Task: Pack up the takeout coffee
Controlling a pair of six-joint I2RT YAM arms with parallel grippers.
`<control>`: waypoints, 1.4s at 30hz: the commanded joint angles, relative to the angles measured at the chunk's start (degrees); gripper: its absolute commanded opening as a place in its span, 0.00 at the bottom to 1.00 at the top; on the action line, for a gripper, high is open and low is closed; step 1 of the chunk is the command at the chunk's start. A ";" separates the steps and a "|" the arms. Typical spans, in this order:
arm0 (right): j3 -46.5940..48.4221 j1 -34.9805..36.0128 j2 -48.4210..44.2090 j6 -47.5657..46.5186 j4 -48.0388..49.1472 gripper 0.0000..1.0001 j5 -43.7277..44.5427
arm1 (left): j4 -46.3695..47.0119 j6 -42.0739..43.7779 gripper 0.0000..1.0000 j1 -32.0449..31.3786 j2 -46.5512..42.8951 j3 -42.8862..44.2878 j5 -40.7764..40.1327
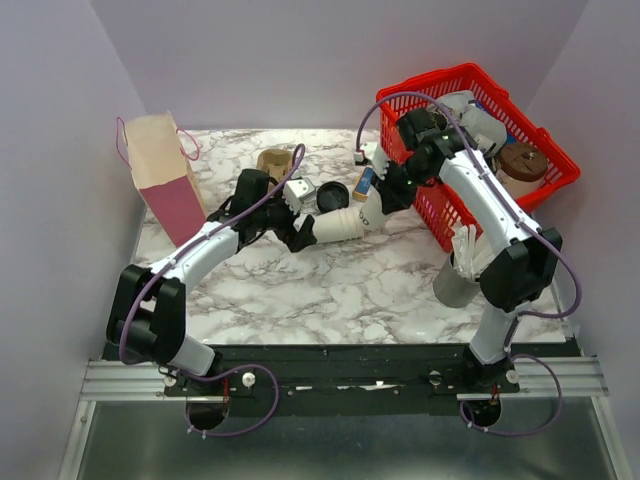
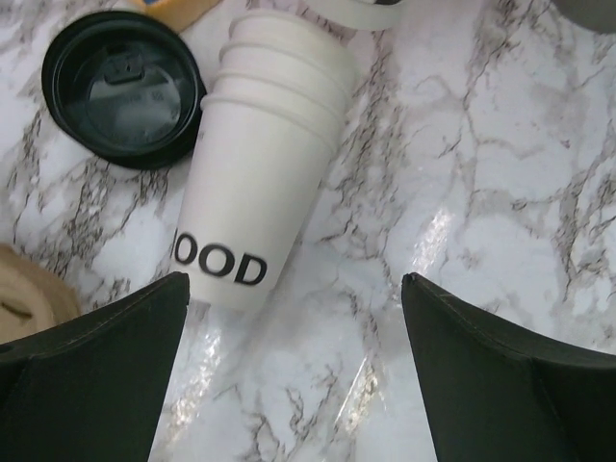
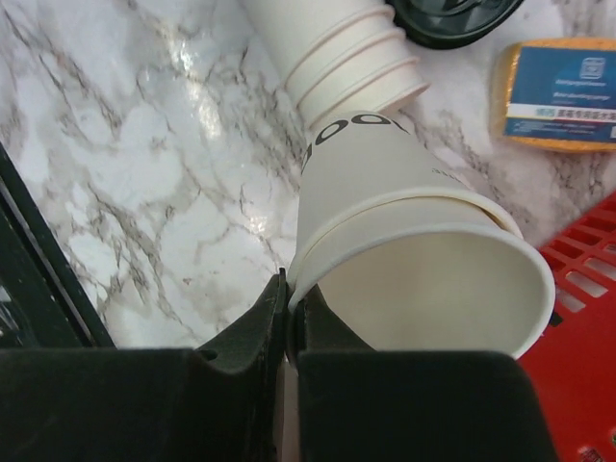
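Right gripper (image 3: 289,294), closest to its wrist camera, is clamped on the rim of a white paper cup (image 3: 423,221). That cup is held tilted above the table, base toward the mouth of the stack of nested cups (image 3: 337,58) at its 12 o'clock. Left gripper (image 2: 294,289) hangs over the stack's base, jaws wide apart, holding nothing. Black lid (image 2: 120,87) lies loose on the table (image 2: 481,192) at 11 o'clock of the stack. Pink paper bag (image 1: 160,175), the presumed destination, stands at the table's 9 o'clock. Assessment: early stage. Cup not clear of the stack, and lidding and bagging outstanding.
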 commanded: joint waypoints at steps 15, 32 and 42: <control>-5.55 1.99 4.44 -3.64 0.93 0.07 16.75 | -1.59 1.04 0.99 2.02 -3.21 -3.58 -3.80; -15.75 3.31 -0.57 1.37 1.98 0.13 13.93 | -1.77 -0.19 0.99 2.55 -1.63 -3.58 -3.53; 0.03 4.19 -0.32 4.44 -3.02 0.62 13.95 | -2.56 -0.45 0.99 3.08 -1.80 -3.84 -3.62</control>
